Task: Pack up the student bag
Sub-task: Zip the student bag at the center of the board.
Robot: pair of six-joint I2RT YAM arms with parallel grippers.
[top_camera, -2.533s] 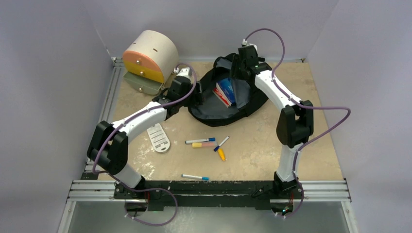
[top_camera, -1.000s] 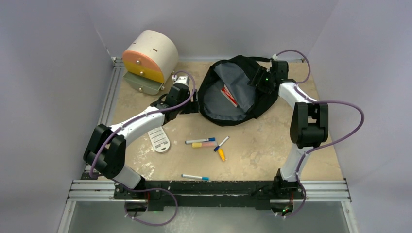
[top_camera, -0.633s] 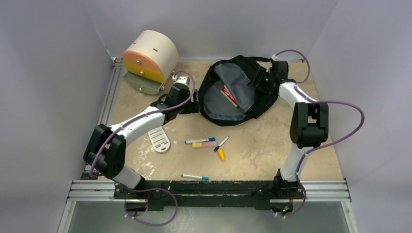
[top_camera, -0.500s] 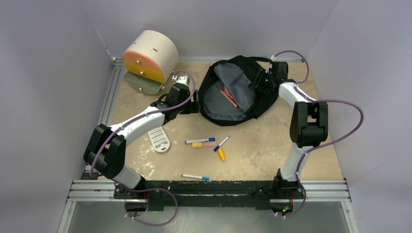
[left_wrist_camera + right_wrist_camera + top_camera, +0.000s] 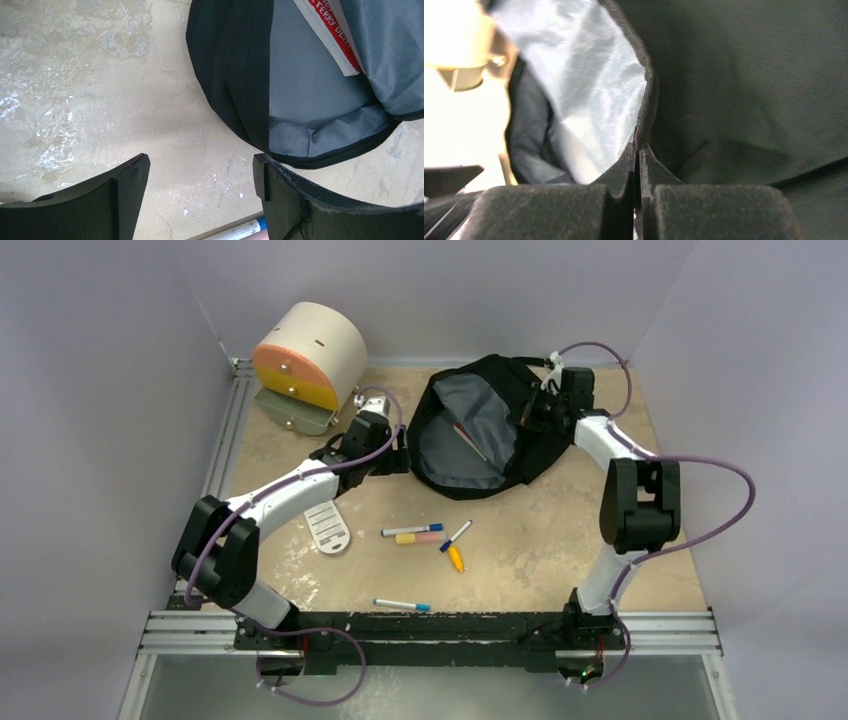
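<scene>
At the far middle of the counter (image 5: 560, 530): one student bag (image 5: 478, 476), black fabric, lying flat with its mouth gaping toward the left and its grey lining on show. Contents seen from where I stand: one book (image 5: 330, 35) with a red and white cover, partly under a fold of lining.

Right end effector (image 5: 638, 165): clenched on the student bag, its two padded fingers pinched together on the zipper edge where black cloth meets grey lining, at the right rim of the opening.

Left end effector (image 5: 197, 172): released, jaws spread wide, holding nothing, hanging over bare counter just beside the bag's left rim and not touching it.

Far left corner: one cream-and-orange drawer box (image 5: 310, 355), cylindrical, well apart from the bag.

Mid counter, nearer than the bag:
- one white oval card (image 5: 327, 523) with rows of holes, beside the left arm;
- a loose cluster of four pens: blue-capped marker (image 5: 412, 531), pink marker (image 5: 420, 538) touching it, thin blue-tipped pen (image 5: 456, 534), short yellow marker (image 5: 456, 559).

Near edge, apart from the cluster: one further white marker (image 5: 402, 605) with a blue cap.
</scene>
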